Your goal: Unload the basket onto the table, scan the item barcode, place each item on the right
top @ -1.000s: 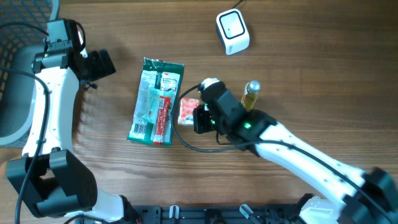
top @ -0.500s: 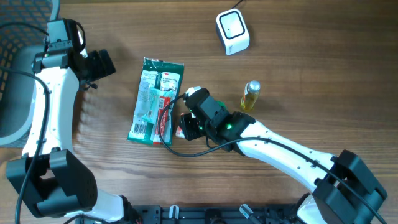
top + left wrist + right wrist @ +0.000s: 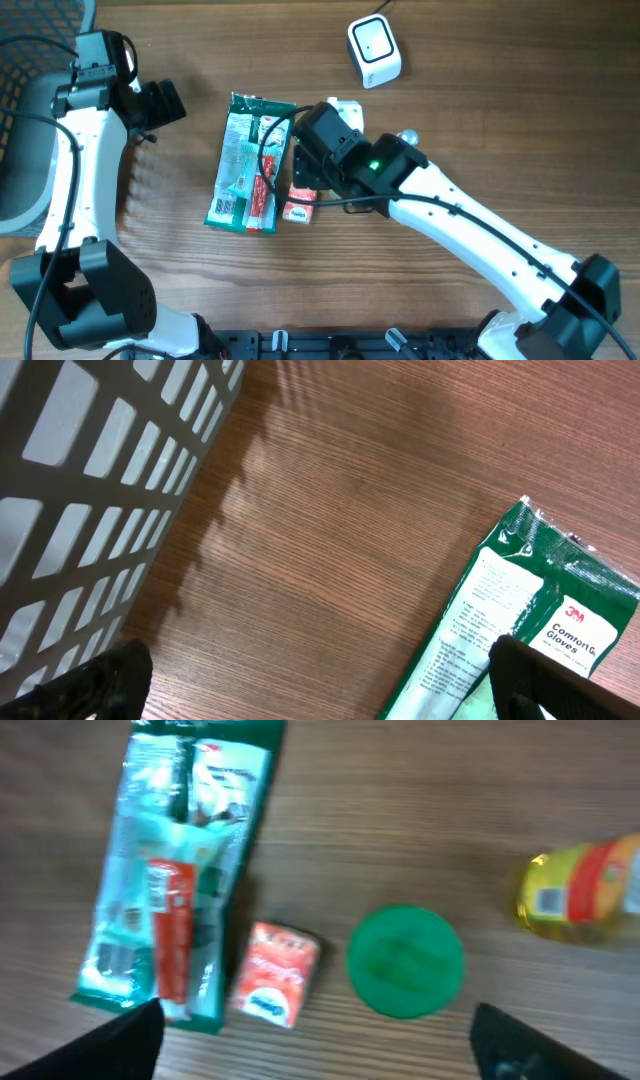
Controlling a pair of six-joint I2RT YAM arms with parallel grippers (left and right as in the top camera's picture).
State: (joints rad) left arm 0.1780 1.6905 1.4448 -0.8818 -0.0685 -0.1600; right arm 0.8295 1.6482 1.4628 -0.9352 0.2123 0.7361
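Observation:
A small red-orange box [image 3: 298,208] [image 3: 272,972] lies flat on the wooden table, against the lower right corner of a green glove packet [image 3: 250,160] [image 3: 170,870]. My right gripper [image 3: 305,165] [image 3: 320,1050] hovers above the box, open, with nothing between its fingers. The white barcode scanner [image 3: 374,50] sits at the back of the table, well apart from the box. My left gripper [image 3: 160,103] [image 3: 320,695] stands open over bare wood at the left, its right finger [image 3: 560,680] near the packet's top edge [image 3: 520,620].
A small yellow oil bottle [image 3: 407,136] [image 3: 585,890] stands right of the right arm. In the right wrist view a round green disc [image 3: 405,962] lies beside the box. A grey slatted basket [image 3: 25,120] [image 3: 80,490] is at the far left.
The right gripper carried the box leftward and down to the green packet, opened and let it go, then drew back up. The left arm has stayed still.

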